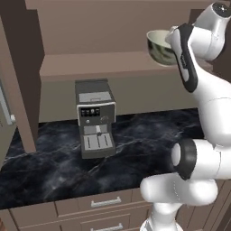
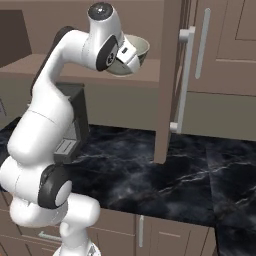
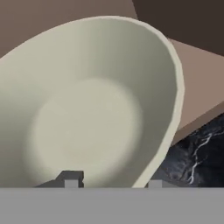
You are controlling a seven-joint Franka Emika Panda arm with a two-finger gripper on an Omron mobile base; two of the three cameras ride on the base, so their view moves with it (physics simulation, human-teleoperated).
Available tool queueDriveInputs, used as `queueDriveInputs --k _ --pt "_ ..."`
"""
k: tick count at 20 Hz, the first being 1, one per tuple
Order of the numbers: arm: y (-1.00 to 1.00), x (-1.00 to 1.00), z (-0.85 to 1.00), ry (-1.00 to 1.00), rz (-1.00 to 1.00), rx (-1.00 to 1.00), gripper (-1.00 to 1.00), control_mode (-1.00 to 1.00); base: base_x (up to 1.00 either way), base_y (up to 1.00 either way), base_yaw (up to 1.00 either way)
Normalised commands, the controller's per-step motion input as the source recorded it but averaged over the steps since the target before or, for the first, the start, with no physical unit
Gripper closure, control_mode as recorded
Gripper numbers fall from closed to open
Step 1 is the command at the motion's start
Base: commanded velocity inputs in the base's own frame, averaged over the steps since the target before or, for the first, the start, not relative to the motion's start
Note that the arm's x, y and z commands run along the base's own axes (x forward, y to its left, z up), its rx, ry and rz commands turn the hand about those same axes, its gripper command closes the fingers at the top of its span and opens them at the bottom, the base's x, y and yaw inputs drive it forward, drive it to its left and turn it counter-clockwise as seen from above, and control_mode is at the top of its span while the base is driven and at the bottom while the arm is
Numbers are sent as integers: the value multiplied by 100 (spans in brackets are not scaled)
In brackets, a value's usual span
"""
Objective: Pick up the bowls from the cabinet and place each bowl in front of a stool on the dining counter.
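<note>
The cream-white bowl (image 1: 159,46) with a grey-green mottled outside is at the right end of the cabinet shelf (image 1: 90,65), slightly tilted. In the right base view the bowl (image 2: 139,48) sits just behind my white hand. Its pale inside (image 3: 87,118) takes up most of the hand view. My gripper (image 3: 113,181) is open around the bowl's near rim, with one fingertip (image 3: 72,178) inside the wall and the other outside it. The cabinet door (image 2: 167,75) stands open to the right of the bowl.
A grey coffee machine (image 1: 94,118) stands on the black marble worktop (image 1: 144,140) below the shelf. The open door's long silver handle (image 2: 184,80) juts out close to my arm. Drawers (image 1: 106,202) run under the worktop.
</note>
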Motion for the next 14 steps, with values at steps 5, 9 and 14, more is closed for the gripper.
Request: queueDriveInputs --k 5,9,14 --pt "17 -99 -32 12 18 0 100 -100 0 0 0" --pt "7 -99 -31 6 18 0 100 -100 0 0 0" --pt "1 -92 -21 1 14 0 100 -100 0 0 0"
